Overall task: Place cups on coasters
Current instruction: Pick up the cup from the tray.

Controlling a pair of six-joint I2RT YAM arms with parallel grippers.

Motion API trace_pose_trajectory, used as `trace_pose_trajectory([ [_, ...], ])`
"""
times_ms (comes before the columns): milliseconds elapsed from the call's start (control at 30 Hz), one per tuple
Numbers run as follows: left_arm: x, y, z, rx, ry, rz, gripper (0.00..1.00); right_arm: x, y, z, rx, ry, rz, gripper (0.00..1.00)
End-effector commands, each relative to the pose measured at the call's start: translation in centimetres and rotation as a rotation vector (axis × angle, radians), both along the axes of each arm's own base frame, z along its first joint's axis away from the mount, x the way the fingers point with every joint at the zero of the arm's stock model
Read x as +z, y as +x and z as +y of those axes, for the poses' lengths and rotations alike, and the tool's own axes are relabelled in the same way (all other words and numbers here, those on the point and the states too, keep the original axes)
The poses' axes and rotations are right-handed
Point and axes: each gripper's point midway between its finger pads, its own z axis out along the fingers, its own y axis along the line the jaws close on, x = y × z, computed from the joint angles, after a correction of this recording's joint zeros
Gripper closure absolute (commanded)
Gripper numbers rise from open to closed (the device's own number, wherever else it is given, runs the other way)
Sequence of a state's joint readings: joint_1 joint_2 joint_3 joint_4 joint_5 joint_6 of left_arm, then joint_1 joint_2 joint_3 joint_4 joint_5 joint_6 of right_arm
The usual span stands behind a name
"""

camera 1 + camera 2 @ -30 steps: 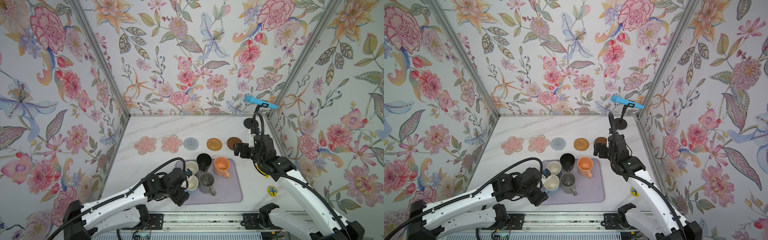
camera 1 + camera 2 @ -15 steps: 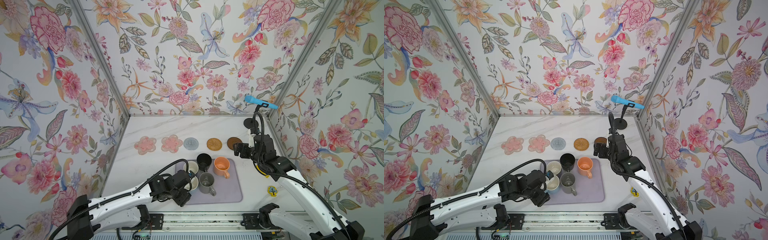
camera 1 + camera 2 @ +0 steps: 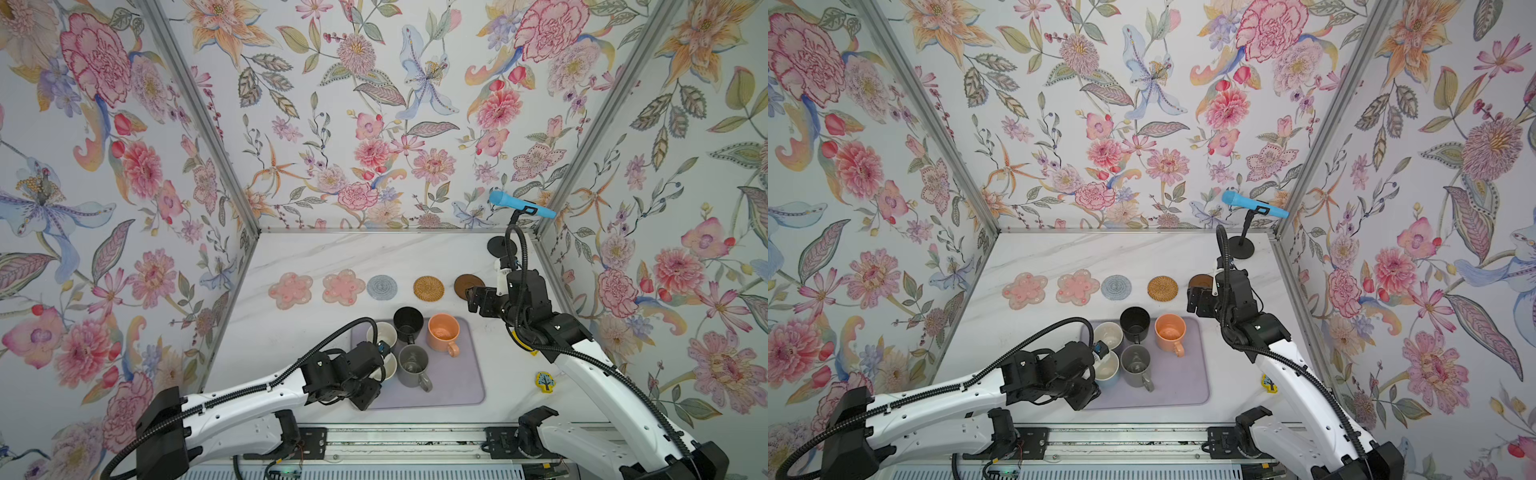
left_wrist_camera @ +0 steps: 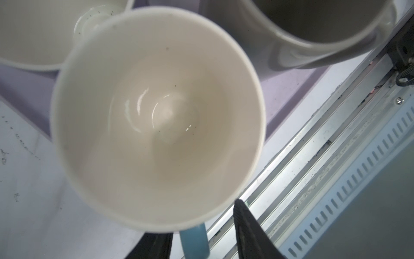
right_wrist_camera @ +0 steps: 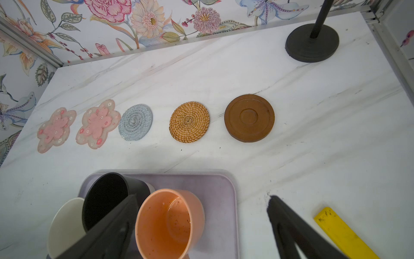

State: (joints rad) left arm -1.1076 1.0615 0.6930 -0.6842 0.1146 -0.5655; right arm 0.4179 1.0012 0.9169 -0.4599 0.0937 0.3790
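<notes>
1. On the bench, five coasters lie bare in a row: two translucent pink flowers, grey ringed disc, woven tan disc, dark brown wooden disc.
2. All five ceramic mugs stand upright on the large lilac rectangular mat; none is placed.
3. Your left gripper straddles the glossy, cream-lined light blue mug at its handle, not yet clamped; your right gripper gapes empty.

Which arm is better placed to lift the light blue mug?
Left. Its jaws straddle the handle of the light blue mug; the jaws of the right arm hang open nearer the peach mug.
</notes>
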Motion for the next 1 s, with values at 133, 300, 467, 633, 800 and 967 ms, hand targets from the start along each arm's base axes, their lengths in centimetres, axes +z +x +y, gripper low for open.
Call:
trace_pose_trajectory([
  [133, -0.9, 0.3, 0.0, 0.026, 0.032, -0.011, 0.6, -0.6, -0.5, -0.1, 0.0, -0.008, 0.01, 0.08],
  [300, -1.0, 0.4, -0.1, 0.048, 0.022, -0.015, 0.67, -0.9, -0.6, -0.2, 0.001, -0.013, 0.016, 0.08],
  [467, -0.9, 0.7, -0.1, 0.07, 0.018, -0.023, 0.74, -0.9, -0.5, -0.3, 0.001, -0.016, 0.014, 0.07],
  [633, -1.2, 0.8, 0.2, 0.085, 0.034, -0.028, 0.73, -0.8, -0.5, -0.3, 0.002, -0.016, 0.012, 0.07],
  [800, -1.7, 0.8, 0.2, 0.097, 0.05, -0.023, 0.78, -1.1, -0.6, -0.2, 0.004, -0.016, 0.016, 0.07],
  [967, -2.2, 0.4, 0.1, 0.088, 0.057, -0.011, 0.85, -1.1, -0.5, -0.3, 0.001, -0.015, 0.013, 0.07],
])
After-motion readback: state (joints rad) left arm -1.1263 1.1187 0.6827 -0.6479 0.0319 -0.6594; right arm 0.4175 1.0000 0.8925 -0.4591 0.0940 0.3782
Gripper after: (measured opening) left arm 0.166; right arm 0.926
